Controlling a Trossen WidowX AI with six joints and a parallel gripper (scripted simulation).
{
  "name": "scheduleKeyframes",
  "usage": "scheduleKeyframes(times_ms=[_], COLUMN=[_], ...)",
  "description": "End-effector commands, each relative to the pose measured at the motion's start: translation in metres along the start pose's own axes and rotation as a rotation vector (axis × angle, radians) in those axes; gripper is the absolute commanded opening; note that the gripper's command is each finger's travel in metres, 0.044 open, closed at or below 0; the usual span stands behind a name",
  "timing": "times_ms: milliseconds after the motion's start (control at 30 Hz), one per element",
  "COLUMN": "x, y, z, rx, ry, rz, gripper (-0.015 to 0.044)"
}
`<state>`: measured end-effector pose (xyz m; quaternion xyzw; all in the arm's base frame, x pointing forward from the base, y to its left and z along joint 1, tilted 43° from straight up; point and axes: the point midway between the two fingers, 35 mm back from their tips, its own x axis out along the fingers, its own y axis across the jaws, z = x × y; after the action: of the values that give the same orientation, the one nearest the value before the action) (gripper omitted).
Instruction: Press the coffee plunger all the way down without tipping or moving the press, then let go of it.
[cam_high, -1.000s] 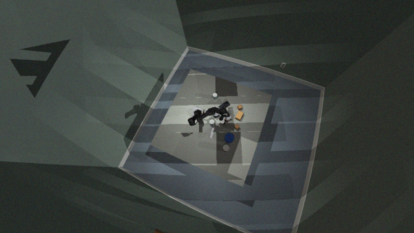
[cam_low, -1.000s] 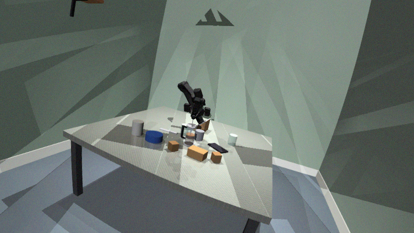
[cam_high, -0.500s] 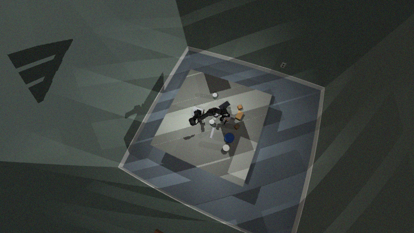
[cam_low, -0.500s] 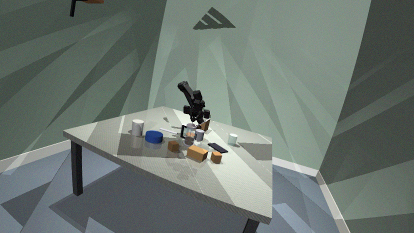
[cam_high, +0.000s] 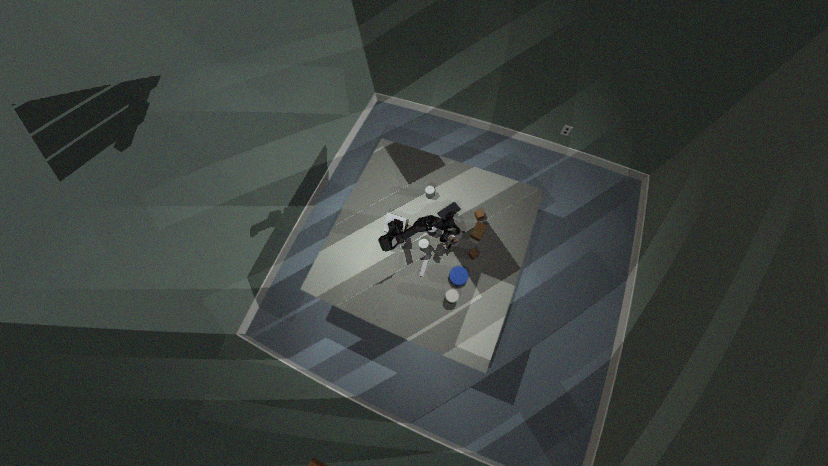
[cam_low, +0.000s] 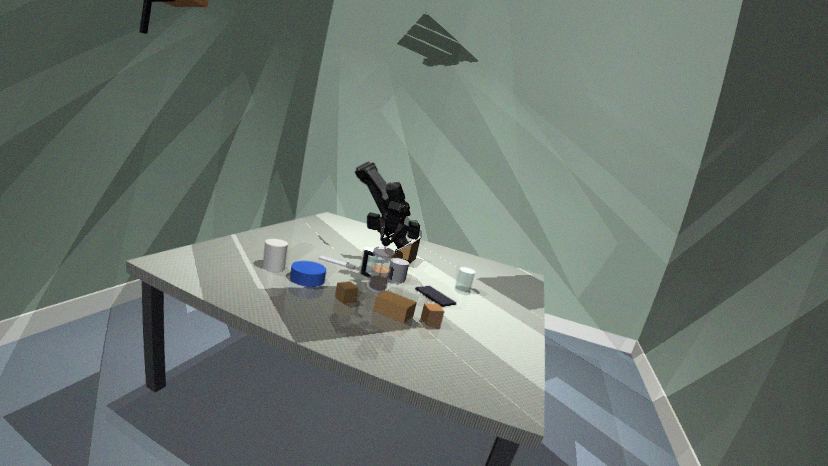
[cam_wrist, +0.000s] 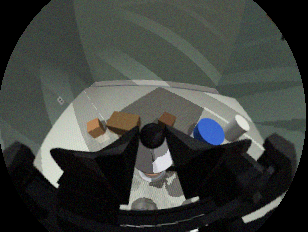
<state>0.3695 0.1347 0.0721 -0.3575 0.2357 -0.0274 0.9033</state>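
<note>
Coffee press (cam_low: 379, 269) stands upright mid-tabletop (cam_low: 463, 358), glass body with black handle, grey cup (cam_low: 399, 269) just beside. Claw (cam_wrist: 154, 140) directly above press, pinching black plunger knob (cam_wrist: 153, 135) between both fingers. Blue disc (cam_low: 307, 273) and grey cylinder (cam_low: 275, 255) to one side; brown blocks (cam_low: 394, 305) near front of press.

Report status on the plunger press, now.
Gripper shut on plunger knob, directly above the coffee press. Press upright on the table. Grey cup close beside the press; brown blocks near, none under the arm.
</note>
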Motion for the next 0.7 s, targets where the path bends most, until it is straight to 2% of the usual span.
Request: scheduleKeyframes(times_ms=[0, 667], x=[0.0049, 0.0046], y=[-0.0001, 0.0014], z=[-0.0101, -0.0093], rx=[-0.021, -0.021], ry=[0.032, 0.032], rz=[-0.009, -0.009], gripper=[0.0126, 0.0126])
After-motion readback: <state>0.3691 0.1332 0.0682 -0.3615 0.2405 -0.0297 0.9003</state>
